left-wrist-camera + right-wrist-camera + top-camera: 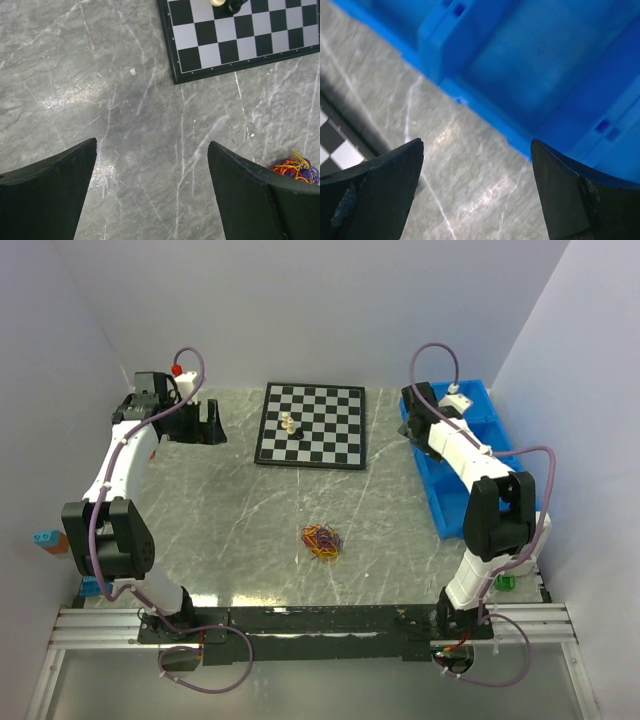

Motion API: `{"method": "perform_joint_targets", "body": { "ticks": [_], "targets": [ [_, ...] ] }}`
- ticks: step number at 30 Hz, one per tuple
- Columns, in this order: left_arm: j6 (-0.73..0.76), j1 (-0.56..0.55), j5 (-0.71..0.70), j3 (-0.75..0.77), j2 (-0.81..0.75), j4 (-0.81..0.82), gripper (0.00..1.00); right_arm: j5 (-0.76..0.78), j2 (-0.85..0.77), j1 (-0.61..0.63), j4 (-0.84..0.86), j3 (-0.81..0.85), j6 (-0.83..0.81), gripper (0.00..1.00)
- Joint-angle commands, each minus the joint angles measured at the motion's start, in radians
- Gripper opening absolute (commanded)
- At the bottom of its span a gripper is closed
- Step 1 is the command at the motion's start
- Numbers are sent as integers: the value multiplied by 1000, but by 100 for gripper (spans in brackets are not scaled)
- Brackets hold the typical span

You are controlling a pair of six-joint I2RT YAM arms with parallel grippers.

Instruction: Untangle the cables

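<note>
One bunch of cables (322, 541), centre of tabletop (225, 525), untouched. Left claw (152, 145): jaws wide apart, empty. Right claw (477, 142): jaws wide apart, empty, beside one blue bin (545, 60).

One camera sits high above and behind my bases, looking down and forward over the whole table (250, 510), with both my arms in frame. The camera on my left wrist looks down at a slant past my left claw (152, 141), fairly near the marble. It shares with the high view a corner of the chessboard (240, 35) and, at its right edge, the cables (295, 169). My right wrist camera looks past my right claw (477, 141), tilted and very close, at the blue bin (545, 65) and the marble beside it. A sliver of chessboard shows at its left edge.
</note>
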Motion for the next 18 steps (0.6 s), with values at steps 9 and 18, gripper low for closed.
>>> {"method": "perform_joint_targets", "body": {
  "ticks": [9, 18],
  "targets": [
    [46, 2, 73, -28, -46, 20, 97, 8, 133, -119, 0, 187, 23, 92],
    [69, 1, 96, -26, -43, 12, 97, -7, 333, -168, -66, 430, 28, 90]
  ]
}}
